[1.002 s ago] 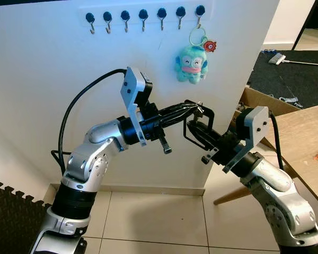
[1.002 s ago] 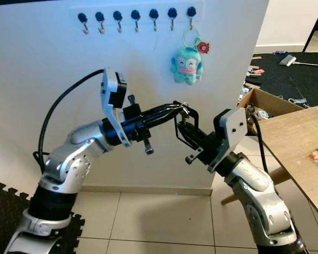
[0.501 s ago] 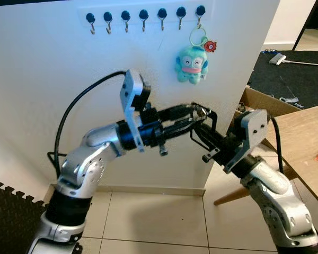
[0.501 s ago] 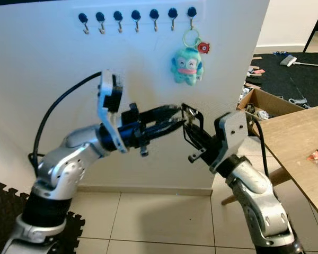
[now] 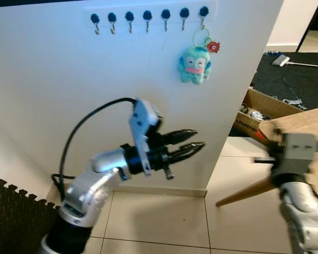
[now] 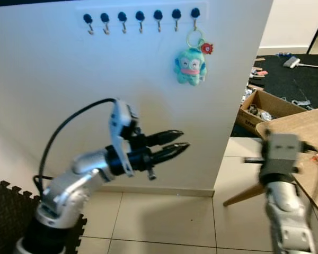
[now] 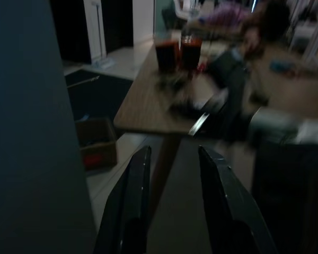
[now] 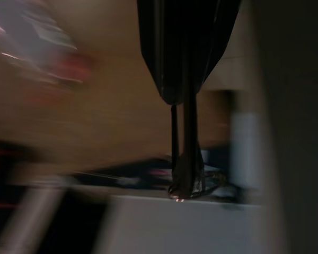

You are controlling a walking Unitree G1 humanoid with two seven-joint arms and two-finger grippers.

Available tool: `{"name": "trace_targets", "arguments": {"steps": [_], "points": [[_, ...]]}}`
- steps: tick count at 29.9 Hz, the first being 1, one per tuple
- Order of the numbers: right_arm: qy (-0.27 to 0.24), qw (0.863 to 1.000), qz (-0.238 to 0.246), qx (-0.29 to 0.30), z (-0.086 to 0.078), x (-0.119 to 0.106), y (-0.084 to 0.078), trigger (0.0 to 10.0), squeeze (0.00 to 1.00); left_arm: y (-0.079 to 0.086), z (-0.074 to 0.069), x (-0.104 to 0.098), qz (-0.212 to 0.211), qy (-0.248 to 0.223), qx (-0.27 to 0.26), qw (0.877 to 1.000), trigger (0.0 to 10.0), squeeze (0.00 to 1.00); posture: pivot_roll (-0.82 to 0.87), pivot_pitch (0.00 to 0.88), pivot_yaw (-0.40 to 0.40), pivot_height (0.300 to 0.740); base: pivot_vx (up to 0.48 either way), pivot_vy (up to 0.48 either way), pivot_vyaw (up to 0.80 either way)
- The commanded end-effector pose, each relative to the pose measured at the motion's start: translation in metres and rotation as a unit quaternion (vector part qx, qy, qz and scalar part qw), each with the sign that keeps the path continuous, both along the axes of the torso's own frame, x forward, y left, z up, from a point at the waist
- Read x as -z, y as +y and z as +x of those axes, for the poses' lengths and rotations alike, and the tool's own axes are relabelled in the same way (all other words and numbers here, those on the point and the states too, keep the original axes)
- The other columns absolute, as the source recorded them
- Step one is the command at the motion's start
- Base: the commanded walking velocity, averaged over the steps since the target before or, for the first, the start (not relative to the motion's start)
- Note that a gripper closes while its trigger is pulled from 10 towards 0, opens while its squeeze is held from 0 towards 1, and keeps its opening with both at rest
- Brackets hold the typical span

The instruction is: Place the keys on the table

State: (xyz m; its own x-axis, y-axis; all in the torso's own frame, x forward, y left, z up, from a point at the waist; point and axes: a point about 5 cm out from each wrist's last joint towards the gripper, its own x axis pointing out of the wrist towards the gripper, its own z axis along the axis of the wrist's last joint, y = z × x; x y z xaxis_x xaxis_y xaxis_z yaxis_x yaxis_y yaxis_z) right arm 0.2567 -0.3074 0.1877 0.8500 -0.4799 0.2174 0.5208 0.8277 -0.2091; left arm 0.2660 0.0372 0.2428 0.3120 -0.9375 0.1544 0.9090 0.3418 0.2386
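Observation:
My left gripper [image 5: 193, 142] is held out in front of the white wall, open, with nothing between its fingers [image 7: 139, 174]. My right arm [image 5: 298, 150] is blurred at the right, beside the corner of the wooden table [image 5: 310, 117]. In the right wrist view my right gripper [image 8: 183, 98] is shut, and a thin dark set of keys [image 8: 184, 180] with a metal glint sticks out from its tips. The blur hides the keys' exact shape. A teal plush keychain [image 5: 195, 63] hangs on the last wall hook.
A row of black hooks [image 5: 147, 16] runs along the top of the wall. An open cardboard box [image 5: 265, 108] with clutter sits on the floor behind the table. A dark foam mat [image 5: 10, 211] covers the floor at the left, with pale tiles below the arms.
The two grippers were together at the keys. Now my left gripper is open and lower, and my right arm has swung away to the right toward the table.

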Motion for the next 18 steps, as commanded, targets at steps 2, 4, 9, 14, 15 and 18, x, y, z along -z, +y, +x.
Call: {"name": "trace_targets", "arguments": {"steps": [2,4,9,14,15,18], "points": [[-0.022,0.999,-0.023,0.033,-0.01,-0.009,-0.008,10.0,0.0,-0.006,-0.001,0.005,0.007,-0.009,-0.002,1.0,10.0,0.0,-0.09,0.213,0.096,0.74,0.0,0.0,0.0],[-0.032,0.996,-0.047,0.063,-0.02,-0.016,-0.018,10.0,0.0,-0.01,-0.003,0.006,0.013,-0.019,0.007,1.0,10.0,0.0,-0.1,0.212,0.099,0.74,0.0,0.0,0.0],[-0.036,0.975,-0.071,0.209,-0.063,-0.022,-0.063,10.0,0.0,-0.018,-0.019,0.005,0.016,0.003,0.103,0.995,10.0,0.0,-0.14,0.206,0.106,0.74,0.0,0.0,0.0],[0.002,0.945,-0.038,0.325,-0.105,-0.002,-0.106,10.0,0.0,-0.02,-0.018,0.003,0.007,0.001,0.112,0.994,10.0,0.0,-0.15,0.201,0.112,0.74,0.0,0.0,0.0],[0.015,0.937,-0.027,0.349,-0.116,0.005,-0.115,10.0,0.0,-0.021,-0.018,0.005,0.01,-0.007,0.107,0.994,10.0,0.0,-0.15,0.2,0.112,0.74,0.0,0.0,0.0],[0.051,0.914,0.009,0.403,-0.142,0.029,-0.133,10.0,0.0,-0.021,-0.018,0.008,0.013,-0.008,0.103,0.995,10.0,0.0,-0.14,0.2,0.112,0.74,0.0,0.0,0.0]]}}
